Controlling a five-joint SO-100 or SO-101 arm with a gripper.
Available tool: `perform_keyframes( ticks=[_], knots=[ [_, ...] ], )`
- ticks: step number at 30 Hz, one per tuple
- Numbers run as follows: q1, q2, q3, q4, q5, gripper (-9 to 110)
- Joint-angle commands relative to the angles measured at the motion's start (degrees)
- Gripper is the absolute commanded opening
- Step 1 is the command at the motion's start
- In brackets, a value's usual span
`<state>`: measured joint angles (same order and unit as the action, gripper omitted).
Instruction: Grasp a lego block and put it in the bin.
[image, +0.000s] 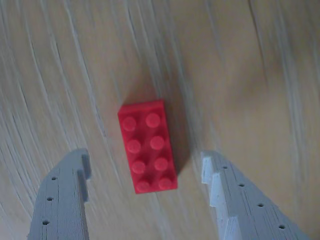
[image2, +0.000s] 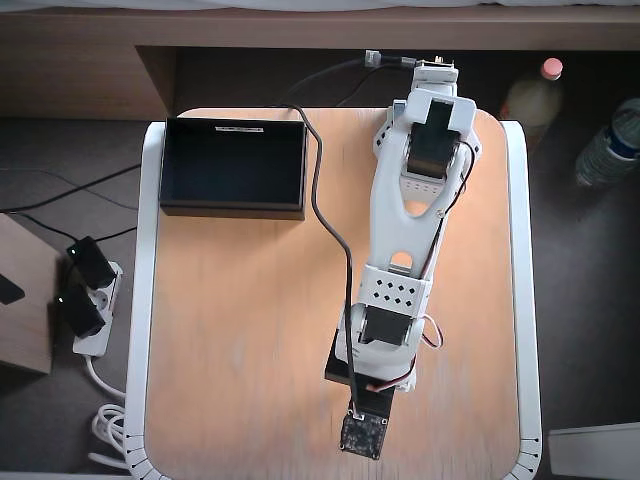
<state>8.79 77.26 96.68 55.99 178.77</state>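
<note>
In the wrist view the red lego block (image: 147, 147) lies flat on the light wooden table, studs up, its long side running away from me. My gripper (image: 145, 156) is open, with one grey finger (image: 65, 200) on the left and one (image: 240, 205) on the right of the block, neither touching it. In the overhead view the arm (image2: 415, 200) reaches toward the table's near edge and its wrist covers both gripper and block. The black bin (image2: 233, 210) stands at the table's far left corner, with a white label strip on its far rim.
A black cable (image2: 322, 200) runs across the table from the back to the wrist camera (image2: 363, 433). Bottles (image2: 608, 145) stand on the floor to the right. A power strip (image2: 85, 300) lies on the floor to the left. The table has a white rim (image2: 148, 300).
</note>
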Motion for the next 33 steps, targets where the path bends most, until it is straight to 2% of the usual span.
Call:
perform_keyframes(
  ticks=[1,17,33],
  knots=[
    [-1.41,0.7,-7.73,-1.58,0.18,23],
    [-1.23,-1.49,-7.73,-2.46,0.35,21],
    [-0.18,-1.76,-7.65,-2.46,0.62,6]
  ],
)
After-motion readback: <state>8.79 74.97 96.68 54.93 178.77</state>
